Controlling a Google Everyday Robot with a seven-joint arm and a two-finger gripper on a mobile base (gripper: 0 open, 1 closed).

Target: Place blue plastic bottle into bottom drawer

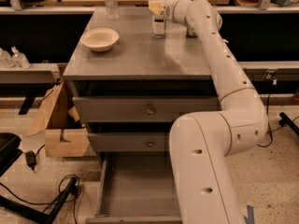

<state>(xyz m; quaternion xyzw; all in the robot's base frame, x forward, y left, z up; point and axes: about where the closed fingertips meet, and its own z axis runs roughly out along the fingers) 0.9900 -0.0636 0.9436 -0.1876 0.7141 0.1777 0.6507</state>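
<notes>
The blue plastic bottle [159,23], clear with a white label, stands upright at the back of the grey cabinet top [140,55]. My gripper [157,7] reaches in from the right and is closed around the bottle's upper part, just below the cap. The bottle's base rests on the cabinet top. The bottom drawer [135,190] is pulled open below, showing a plain grey interior. My white arm hides the drawer's right side.
A white bowl [99,38] sits at the left of the cabinet top. A second clear bottle [110,1] stands at the back left. The two upper drawers [148,110] are closed. A cardboard box [56,125] and cables lie on the floor at the left.
</notes>
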